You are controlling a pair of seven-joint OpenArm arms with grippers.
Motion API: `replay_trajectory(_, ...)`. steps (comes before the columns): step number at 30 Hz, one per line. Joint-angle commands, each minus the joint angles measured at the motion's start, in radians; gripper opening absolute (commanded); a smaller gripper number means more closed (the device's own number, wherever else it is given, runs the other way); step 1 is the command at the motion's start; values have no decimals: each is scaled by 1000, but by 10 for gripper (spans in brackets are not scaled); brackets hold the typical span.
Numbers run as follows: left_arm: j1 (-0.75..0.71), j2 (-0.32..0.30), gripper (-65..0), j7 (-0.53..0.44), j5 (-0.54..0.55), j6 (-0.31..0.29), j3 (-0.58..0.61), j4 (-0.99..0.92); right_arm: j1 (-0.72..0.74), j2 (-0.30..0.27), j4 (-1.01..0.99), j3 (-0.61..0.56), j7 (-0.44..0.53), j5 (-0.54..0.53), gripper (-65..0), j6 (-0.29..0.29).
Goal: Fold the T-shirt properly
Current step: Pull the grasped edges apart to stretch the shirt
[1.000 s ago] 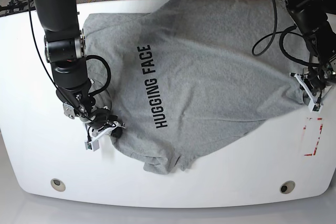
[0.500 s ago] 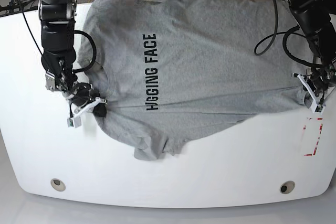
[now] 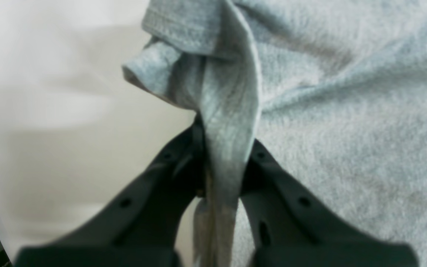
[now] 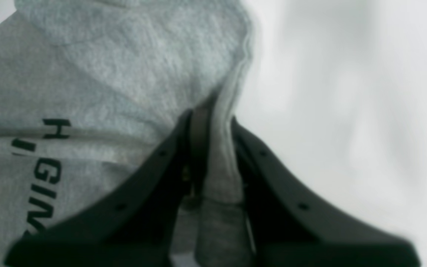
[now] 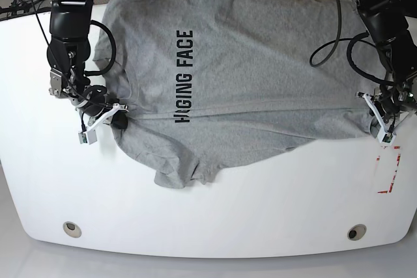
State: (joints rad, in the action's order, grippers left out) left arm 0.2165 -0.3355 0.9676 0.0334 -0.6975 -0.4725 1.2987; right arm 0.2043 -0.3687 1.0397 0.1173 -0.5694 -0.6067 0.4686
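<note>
**Both arms clamped on the cloth, shirt drawn back across the worktop**

Left fingers (image 3: 222, 163) are pinched tight on a bunched, twisted fold of grey fabric at the shirt's edge; the cloth rises between them in a narrow rope; right fingers (image 4: 213, 148) are likewise closed on a rolled hem, the black letters just beside them in the wrist view; so both hands are gripping the T-shirt (image 5: 260, 63), one at each side.

Outward now: the shirt lies spread over the far half of the white worktop (image 5: 215, 219), stretched between the two grips, with a crease running across it from one to the other; the lower flap hangs loose toward the near edge; the print reads partly folded under at the crease.

What's changed: a second ago the right arm held its corner nearer the front edge; it has since pulled back and outward, and that side of the garment has travelled with it, creasing across the print; the left grip has barely shifted. My read: this is a straightening pull before the first real fold; the loose near flap remains untidy.
</note>
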Motion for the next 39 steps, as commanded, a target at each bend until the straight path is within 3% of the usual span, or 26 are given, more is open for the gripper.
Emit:
replay_trajectory(1,24,-15,-650,-19,6,-1,-4,19,40,-16,14,0,5,0,-568,0)
replay_trajectory(4,24,-14,-650,-19,6,-1,-4,19,48,-19,12,0,5,0,-455,0)
replay_trajectory(7,24,-4,-650,-19,6,-1,-4,19,51,-20,12,3,7,1,-277,0)
replay_trajectory(9,24,0,-650,-19,6,-1,-4,19,68,-22,12,5,9,1,-192,0)
replay_trajectory(10,24,0,-650,-19,6,-1,-4,19,79,-22,11,5,9,1,-181,0)
replay_trajectory(16,22,0,-650,-19,6,-1,-4,19,166,-46,-152,0,13,3,-187,2)
replay_trajectory(20,22,0,-650,-19,6,-1,-4,19,200,-54,-250,-3,65,3,-322,8)
replay_trajectory(21,22,0,-650,-19,6,-1,-4,19,200,-54,-250,-3,68,3,-380,8)
replay_trajectory(25,22,0,-650,-19,6,-1,-4,19,200,-52,-249,-9,28,1,-504,8)
replay_trajectory(34,24,-1,-650,-19,6,-1,-4,19,134,-29,-169,-43,19,-8,-360,5)
replay_trajectory(39,24,-1,-650,-19,6,-1,-4,19,109,-22,-131,-43,19,-2,-374,2)
